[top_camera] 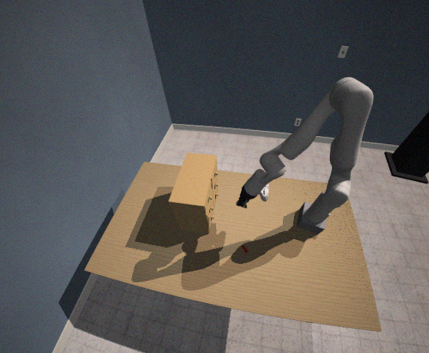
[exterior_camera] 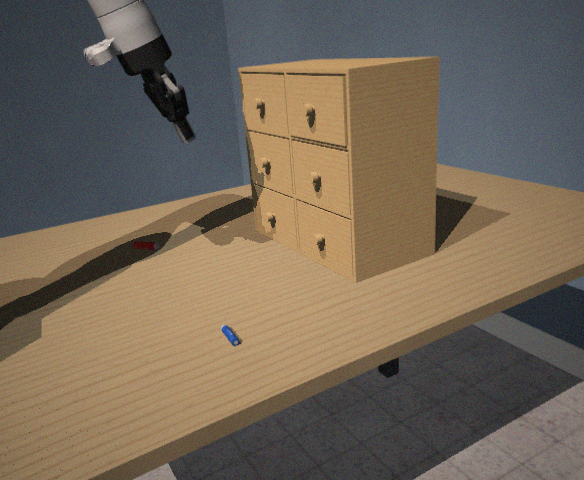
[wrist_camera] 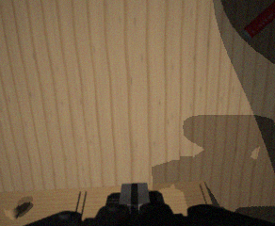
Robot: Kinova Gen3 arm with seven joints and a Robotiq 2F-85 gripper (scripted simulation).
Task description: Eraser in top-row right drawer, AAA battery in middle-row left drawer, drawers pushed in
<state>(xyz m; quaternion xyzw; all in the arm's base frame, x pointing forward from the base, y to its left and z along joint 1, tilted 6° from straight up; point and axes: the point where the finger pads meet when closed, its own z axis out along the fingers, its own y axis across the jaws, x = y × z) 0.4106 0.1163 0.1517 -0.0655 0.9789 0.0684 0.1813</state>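
The small chest [top_camera: 195, 178] [exterior_camera: 393, 155] stands upright on the table. Its top-row right drawer [exterior_camera: 329, 100] is about flush, with a dark gap below its front. Its middle-row left drawer [exterior_camera: 280, 173] looks pushed in. A small blue cylinder [exterior_camera: 230, 335] lies on the table before the chest, towards the table's near edge. A red cylinder with a pale end [top_camera: 244, 248] [exterior_camera: 146, 245] [wrist_camera: 265, 19] lies in the arm's shadow. I cannot tell which is the AAA battery. No eraser shows. My gripper [top_camera: 241, 205] [exterior_camera: 188, 138] [wrist_camera: 135, 201] is shut and empty, tilted, in the air before the chest's front.
The other drawers look closed, each with a round knob. A drawer front with a knob [wrist_camera: 22, 207] crosses the bottom of the wrist view. The arm's base stands on the table [top_camera: 302, 288] [exterior_camera: 127, 372], opposite the chest's front. The arm's shadow lies across the table.
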